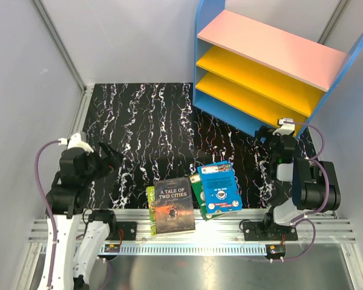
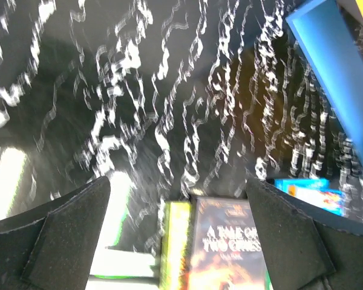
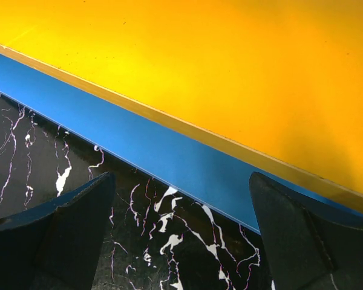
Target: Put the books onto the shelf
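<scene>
Thin paperback books: four, flat on black marbled desk. Blue-sided pink-and-yellow shelf: holds none. Left gripper, right gripper: wide, empty.

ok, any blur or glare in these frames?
Left wrist: motion-blurred, table veins streaked, A Tale of Two Cities title soft but readable. Right wrist: sharp on the yellow shelf board. Top external: sharp, glare on the near metal rail.

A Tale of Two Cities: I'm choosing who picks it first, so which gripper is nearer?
Left. The left gripper sits just beyond and left of the book; the right gripper is farther, by the shelf.
</scene>
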Controlling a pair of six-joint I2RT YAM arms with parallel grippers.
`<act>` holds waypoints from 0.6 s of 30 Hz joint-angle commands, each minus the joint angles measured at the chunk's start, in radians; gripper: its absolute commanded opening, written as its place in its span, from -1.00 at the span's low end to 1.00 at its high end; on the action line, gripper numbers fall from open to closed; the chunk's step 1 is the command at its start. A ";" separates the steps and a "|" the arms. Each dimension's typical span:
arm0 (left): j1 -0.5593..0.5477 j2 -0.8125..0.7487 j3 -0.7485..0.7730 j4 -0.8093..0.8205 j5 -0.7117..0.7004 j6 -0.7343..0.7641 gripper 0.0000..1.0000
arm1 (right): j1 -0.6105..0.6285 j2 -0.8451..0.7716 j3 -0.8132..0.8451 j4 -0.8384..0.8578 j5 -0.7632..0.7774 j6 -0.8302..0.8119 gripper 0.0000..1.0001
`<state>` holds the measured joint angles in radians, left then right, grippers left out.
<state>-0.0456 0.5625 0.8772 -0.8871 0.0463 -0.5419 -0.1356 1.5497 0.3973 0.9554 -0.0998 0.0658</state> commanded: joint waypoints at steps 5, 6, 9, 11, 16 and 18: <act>0.000 -0.078 0.065 -0.338 0.107 -0.119 0.97 | 0.001 0.001 0.003 0.045 -0.011 0.000 1.00; 0.000 -0.094 0.077 -0.398 0.090 -0.116 0.98 | 0.001 0.003 0.002 0.046 -0.012 0.000 0.99; -0.002 -0.159 0.100 -0.466 0.087 -0.102 0.98 | 0.001 -0.006 -0.006 0.054 -0.017 -0.003 0.99; 0.000 -0.194 0.083 -0.477 0.110 -0.108 0.97 | 0.001 -0.025 -0.021 0.059 -0.026 0.002 0.99; 0.000 -0.230 0.029 -0.467 0.148 -0.151 0.98 | 0.007 -0.273 -0.057 -0.230 -0.062 0.044 0.99; 0.000 -0.219 0.026 -0.466 0.150 -0.142 0.97 | 0.027 -0.394 0.134 -0.654 0.027 0.119 0.99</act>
<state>-0.0456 0.3378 0.9154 -1.3502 0.1432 -0.6758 -0.1299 1.3048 0.3565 0.7277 -0.1242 0.1028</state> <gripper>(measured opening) 0.990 0.994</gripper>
